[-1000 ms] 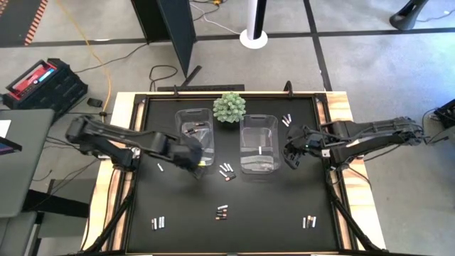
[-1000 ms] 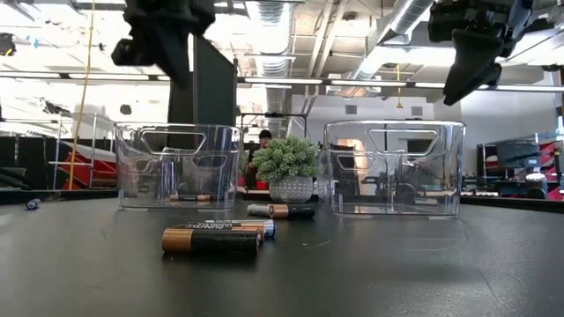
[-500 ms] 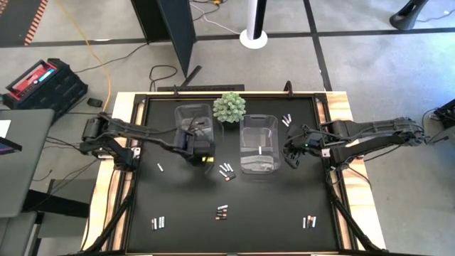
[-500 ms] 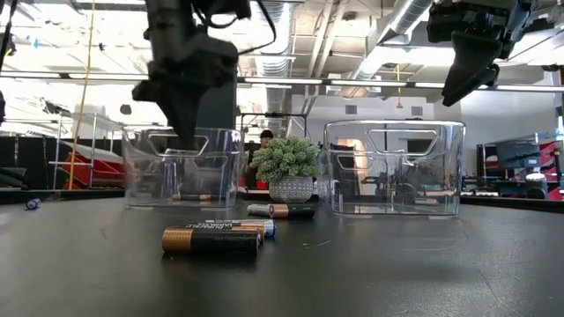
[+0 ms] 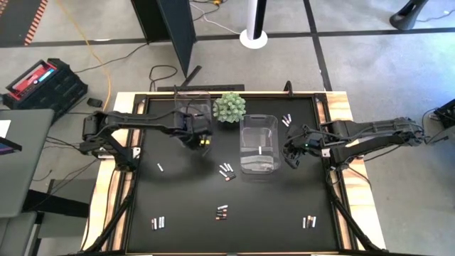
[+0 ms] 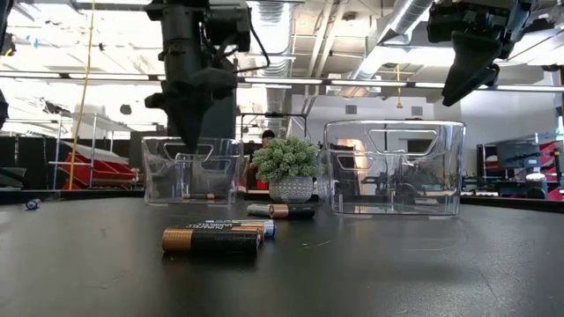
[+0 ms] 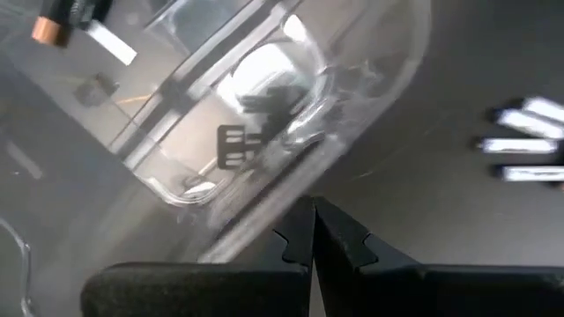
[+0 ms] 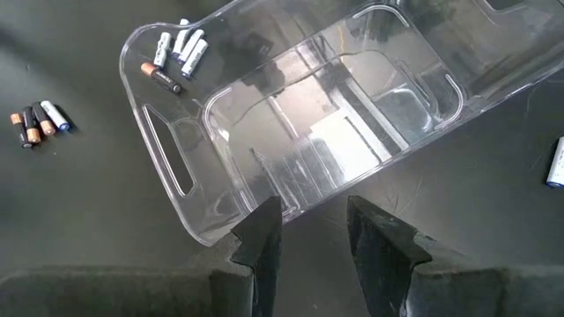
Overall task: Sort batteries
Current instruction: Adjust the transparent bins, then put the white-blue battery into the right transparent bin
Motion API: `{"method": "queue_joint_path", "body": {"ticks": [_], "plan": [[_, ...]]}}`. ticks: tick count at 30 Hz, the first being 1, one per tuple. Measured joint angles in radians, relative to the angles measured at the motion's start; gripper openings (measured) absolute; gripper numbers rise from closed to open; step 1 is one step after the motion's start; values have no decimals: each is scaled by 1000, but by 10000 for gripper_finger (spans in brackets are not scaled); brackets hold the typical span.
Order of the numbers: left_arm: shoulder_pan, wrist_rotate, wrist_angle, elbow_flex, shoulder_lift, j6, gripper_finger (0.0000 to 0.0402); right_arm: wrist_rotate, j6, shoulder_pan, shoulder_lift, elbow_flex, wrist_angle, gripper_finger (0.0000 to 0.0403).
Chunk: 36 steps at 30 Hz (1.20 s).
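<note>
Two clear bins stand on the black table. The left bin (image 5: 190, 114) holds a copper-ended battery (image 7: 51, 25) and a pale one (image 7: 110, 42); the right bin (image 5: 258, 142) holds one pale cell (image 5: 260, 150). Loose batteries lie in groups at the middle (image 5: 226, 171), near the front (image 5: 222, 211) (image 6: 211, 239), front left (image 5: 158, 222), front right (image 5: 308, 222) and far right (image 5: 286, 119). My left gripper (image 5: 200, 140) is shut at the left bin's near end. My right gripper (image 5: 290, 158) hangs open and empty, above the table beside the right bin. My left gripper's shut fingertips (image 7: 313, 211) meet the left bin at the rim of its near end (image 7: 264, 224), coming from above and pointing steeply down. The bin stands flat on the table. Whether the tips are just outside or just inside the wall, I cannot tell.
A green spiky plant in a pot (image 5: 229, 107) stands between the bins at the far side. A single battery (image 5: 161, 167) lies left of the middle. The table has a raised wooden border (image 5: 114, 171). A person (image 6: 264, 136) shows far behind the table.
My left gripper, shut throughout, has gone toward the table's far edge and slightly right, sinking a little. The left bin has slid along the table toward the far edge with it, staying upright.
</note>
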Motion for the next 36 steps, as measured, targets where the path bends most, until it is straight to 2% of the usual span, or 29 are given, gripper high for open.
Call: {"method": "queue_joint_path", "body": {"ticks": [4,7,12,18,22,25,29,36], "plan": [[-59,-11,-8,0,-72,-122,0,0,-8,0,0,0,-1,147],[-129,-81,-38,0,-148,-291,0,0,-28,0,0,0,-1,147],[-272,-198,-192,0,-218,-680,0,-1,-59,-18,0,0,1,147],[-468,-241,-428,0,-218,-1196,0,0,-87,-72,0,0,2,147],[-563,-257,-534,0,-202,-1442,0,0,-86,-98,0,0,1,147],[-586,-253,-571,0,-188,-1520,0,0,-86,-103,0,0,0,147],[-589,-223,-582,0,-189,-1527,13,-1,-63,-102,0,0,1,147],[-594,-200,-591,0,-188,-1468,80,0,-9,-101,0,0,1,147]]}}
